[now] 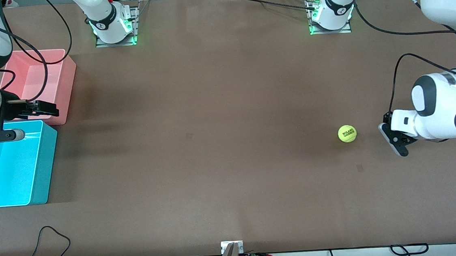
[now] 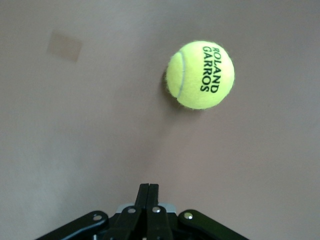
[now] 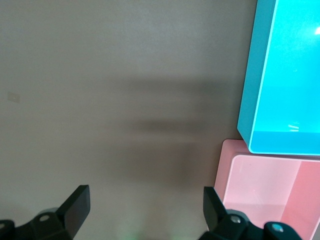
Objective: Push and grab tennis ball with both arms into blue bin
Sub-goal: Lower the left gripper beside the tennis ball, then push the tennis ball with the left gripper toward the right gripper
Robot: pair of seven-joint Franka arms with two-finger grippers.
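Beside the tennis ball (image 1: 347,133) on the table (image 1: 221,145), I am keeping my left fingers (image 1: 396,142) pressed together to nudge its light, rolling, fuzzy side, while my right fingers (image 1: 47,109) are waiting spread wide over the pink bin (image 1: 68,83).

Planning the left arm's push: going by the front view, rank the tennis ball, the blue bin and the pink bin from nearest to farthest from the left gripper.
The left gripper is shut, low at the left arm's end of the table.
1. Tennis ball: on the table right beside that gripper, not touching.
2. Blue bin and pink bin: both at the right arm's end, under the open right gripper; too close to call.
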